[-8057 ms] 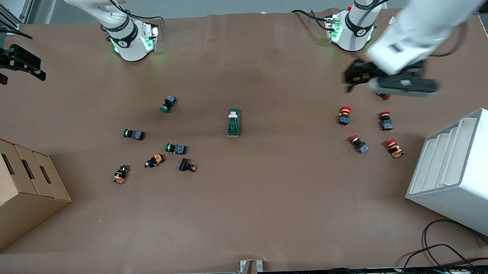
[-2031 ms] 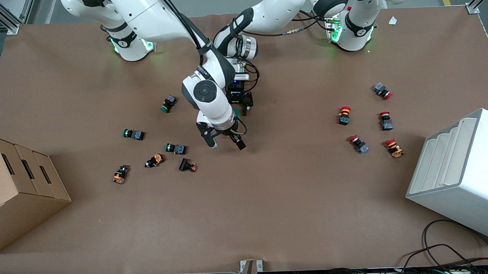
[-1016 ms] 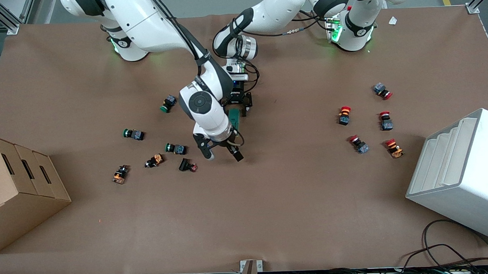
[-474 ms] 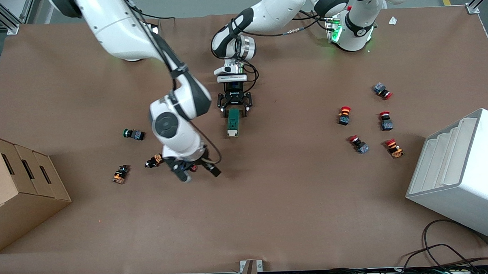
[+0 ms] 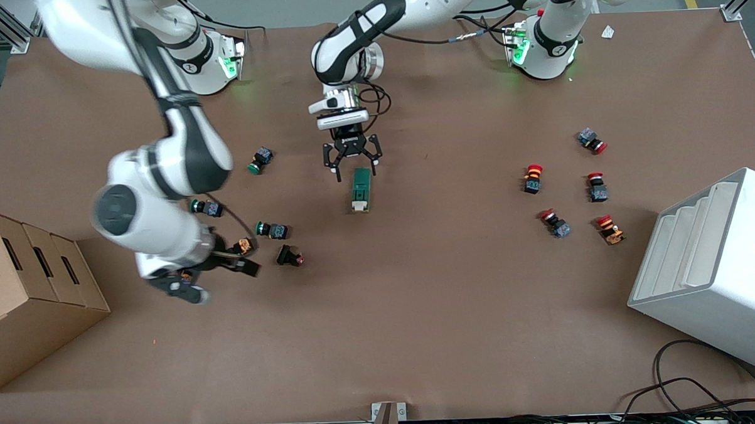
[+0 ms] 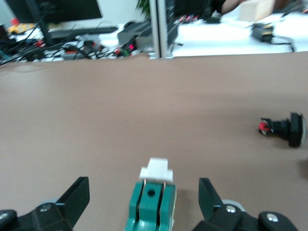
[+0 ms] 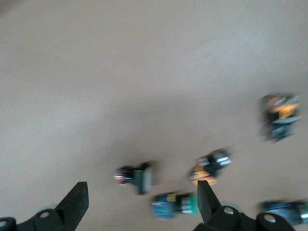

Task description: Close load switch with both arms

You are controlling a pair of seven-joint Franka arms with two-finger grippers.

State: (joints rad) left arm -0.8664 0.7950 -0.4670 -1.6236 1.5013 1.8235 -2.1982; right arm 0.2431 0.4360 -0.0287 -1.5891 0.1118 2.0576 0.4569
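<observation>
The small dark green oblong load switch [image 5: 360, 189] with a cream-white handle end lies flat mid-table, well clear of every table edge.

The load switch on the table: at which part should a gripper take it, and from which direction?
Grip the load switch across its two long green sides, coming straight down from above. It lies flat with its long axis running toward the front camera, cream handle nearest it. The open left gripper already hangs over its other end, fingers either side.

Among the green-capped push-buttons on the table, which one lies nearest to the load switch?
The green-capped push-button beside the black red-tipped button. It lies closest to the load switch; the other two green ones lie more toward the right arm's end.
</observation>
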